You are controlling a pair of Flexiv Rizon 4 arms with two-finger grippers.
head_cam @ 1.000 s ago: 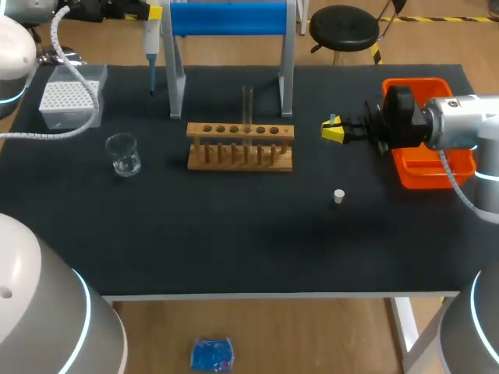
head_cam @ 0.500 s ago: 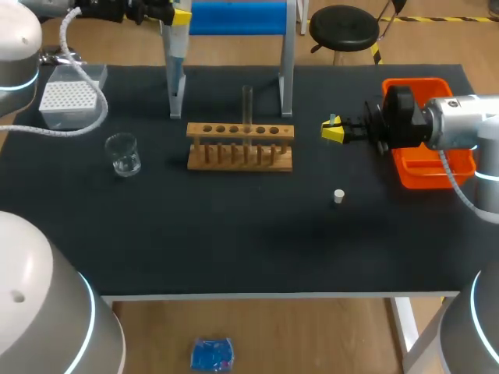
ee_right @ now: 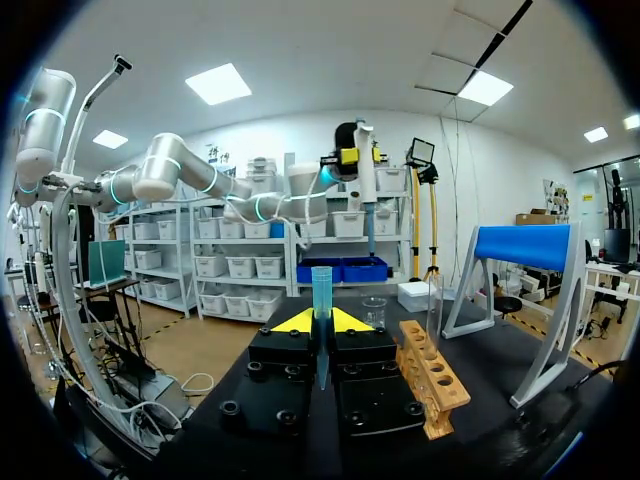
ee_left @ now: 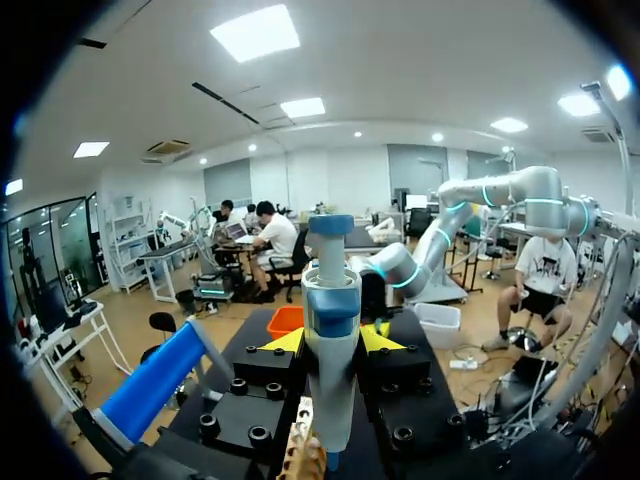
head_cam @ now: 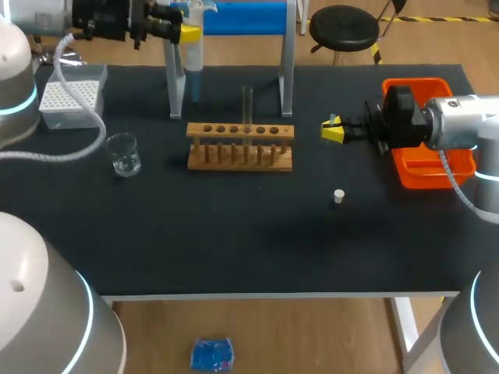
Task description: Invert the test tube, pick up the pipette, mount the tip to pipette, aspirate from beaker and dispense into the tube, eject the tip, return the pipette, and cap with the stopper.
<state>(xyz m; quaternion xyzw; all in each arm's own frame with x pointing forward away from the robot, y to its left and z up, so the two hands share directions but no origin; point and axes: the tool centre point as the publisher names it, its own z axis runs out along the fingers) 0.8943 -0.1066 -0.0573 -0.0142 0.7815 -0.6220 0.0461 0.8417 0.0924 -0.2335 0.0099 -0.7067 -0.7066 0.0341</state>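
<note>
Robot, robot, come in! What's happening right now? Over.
Left gripper shut on pipette, up by the stand. Right gripper shut on pipette tip, beside the rack. Stand leg and test tube between them. Over.

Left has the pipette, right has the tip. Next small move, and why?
Probably carry the pipette in the left gripper across toward the right gripper, to line it up over the tip held there. The pipette hangs by the blue stand, well apart from the tip.
</note>
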